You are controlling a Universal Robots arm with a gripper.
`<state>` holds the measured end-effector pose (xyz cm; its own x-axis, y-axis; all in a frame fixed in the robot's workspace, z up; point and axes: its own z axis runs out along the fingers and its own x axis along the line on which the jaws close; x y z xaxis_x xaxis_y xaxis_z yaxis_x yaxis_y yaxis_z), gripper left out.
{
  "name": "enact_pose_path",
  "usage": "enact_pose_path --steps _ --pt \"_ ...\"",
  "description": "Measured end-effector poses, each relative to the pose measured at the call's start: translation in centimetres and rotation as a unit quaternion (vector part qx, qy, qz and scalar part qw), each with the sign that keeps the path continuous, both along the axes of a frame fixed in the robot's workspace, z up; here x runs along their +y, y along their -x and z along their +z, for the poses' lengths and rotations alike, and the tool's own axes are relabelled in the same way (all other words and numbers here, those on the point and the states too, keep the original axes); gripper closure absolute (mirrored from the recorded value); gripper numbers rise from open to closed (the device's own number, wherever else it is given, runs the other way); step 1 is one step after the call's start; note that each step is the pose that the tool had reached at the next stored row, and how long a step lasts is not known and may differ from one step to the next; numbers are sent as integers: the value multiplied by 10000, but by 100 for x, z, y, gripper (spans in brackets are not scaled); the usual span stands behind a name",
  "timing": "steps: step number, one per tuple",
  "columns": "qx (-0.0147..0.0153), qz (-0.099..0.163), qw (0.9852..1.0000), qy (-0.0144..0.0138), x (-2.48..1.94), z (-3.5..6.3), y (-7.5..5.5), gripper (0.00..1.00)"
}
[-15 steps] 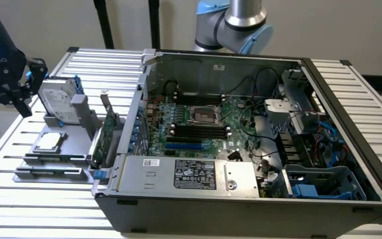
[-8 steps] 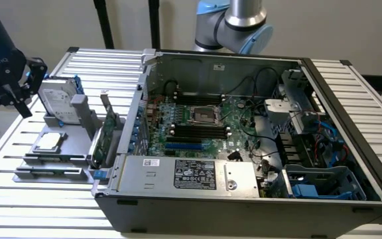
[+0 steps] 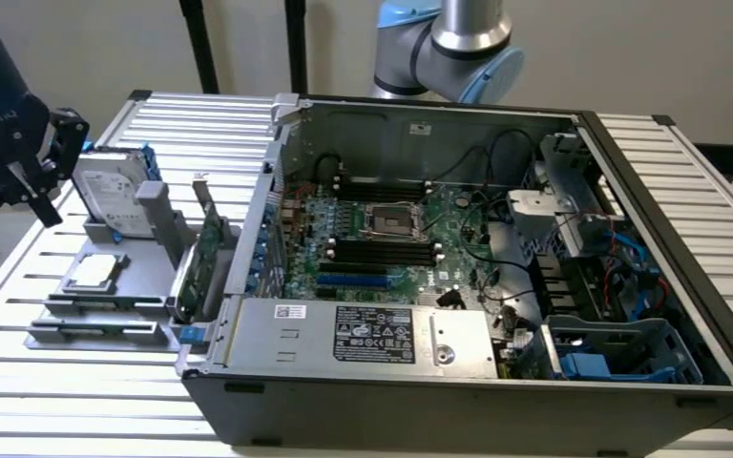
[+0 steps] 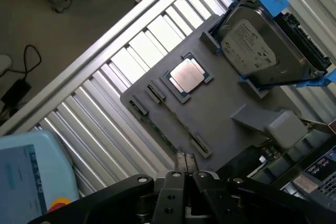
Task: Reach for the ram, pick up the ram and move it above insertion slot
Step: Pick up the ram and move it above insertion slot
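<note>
The ram (image 4: 167,131) shows as a thin green edge standing in the outer holder of the grey fixture tray (image 4: 220,111), between two small clips. My black gripper (image 3: 35,204) hangs high at the exterior view's left, beside the hard drive and well apart from the ram. In the wrist view its fingertips (image 4: 185,162) sit pressed together with nothing between them, a little short of the ram. The insertion slot (image 3: 373,251) is one of several parallel black sockets on the motherboard inside the open computer case (image 3: 672,315).
On the tray stand a hard drive (image 3: 112,196) in a blue carrier, a square silver processor chip (image 3: 96,272) and an upright green expansion card (image 3: 207,258). A shorter blue slot (image 3: 356,281) lies beside the black sockets. The case wall (image 3: 264,219) rises between tray and motherboard.
</note>
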<state>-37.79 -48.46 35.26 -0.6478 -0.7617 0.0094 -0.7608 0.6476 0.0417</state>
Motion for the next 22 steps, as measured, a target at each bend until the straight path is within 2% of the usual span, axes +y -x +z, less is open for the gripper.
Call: enact_pose_path --steps 5,8,11,14,17,22 --pt "0 449 9990 0 0 -8 0 89" --pt "0 727 9974 0 0 -13 0 89" --pt "1 996 9950 1 0 -20 0 89" --pt "0 1267 9919 1 0 -30 0 89" --pt "1 1539 9881 1 0 -39 0 89" --pt "1 1984 9801 1 0 -55 0 89"
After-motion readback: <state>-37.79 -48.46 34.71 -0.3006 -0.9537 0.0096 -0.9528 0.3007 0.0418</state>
